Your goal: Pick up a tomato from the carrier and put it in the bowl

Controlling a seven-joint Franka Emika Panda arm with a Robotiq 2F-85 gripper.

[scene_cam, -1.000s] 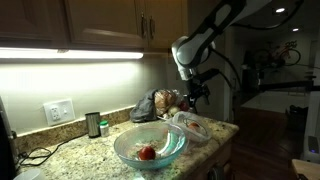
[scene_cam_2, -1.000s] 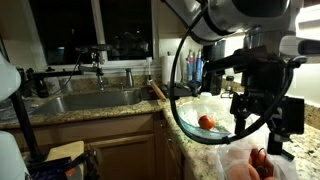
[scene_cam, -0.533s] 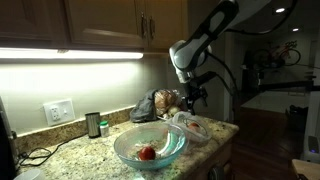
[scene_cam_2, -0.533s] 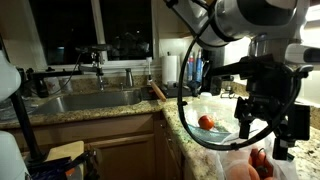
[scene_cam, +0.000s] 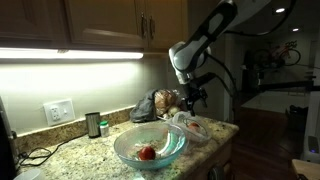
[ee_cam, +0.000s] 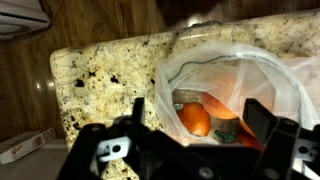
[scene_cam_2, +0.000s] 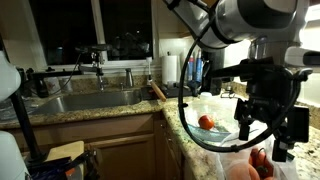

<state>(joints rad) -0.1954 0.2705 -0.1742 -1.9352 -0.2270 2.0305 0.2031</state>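
Note:
A clear plastic bag, the carrier (ee_cam: pixel 215 75), lies on the granite counter and holds several tomatoes (ee_cam: pixel 196 118). It also shows in both exterior views (scene_cam: pixel 193 126) (scene_cam_2: pixel 250 162). My gripper (ee_cam: pixel 200 125) is open, its two dark fingers straddling the bag's mouth just above the tomatoes. In both exterior views the gripper (scene_cam: pixel 193 98) (scene_cam_2: pixel 262 138) hovers over the bag. A clear glass bowl (scene_cam: pixel 150 147) (scene_cam_2: pixel 193 110) sits beside the bag with one tomato (scene_cam: pixel 147 153) (scene_cam_2: pixel 206 122) inside.
A dark bag (scene_cam: pixel 150 107) lies behind the bowl by the wall. A small dark jar (scene_cam: pixel 93 124) stands near a wall outlet (scene_cam: pixel 59 111). A sink (scene_cam_2: pixel 85 100) with a faucet lies beyond the counter. The counter edge (ee_cam: pixel 60 110) drops off near the carrier.
The arm has shifted slightly toward the bag over the last second and is still moving slowly. The bag, the bowl and the tomato in it have not moved.

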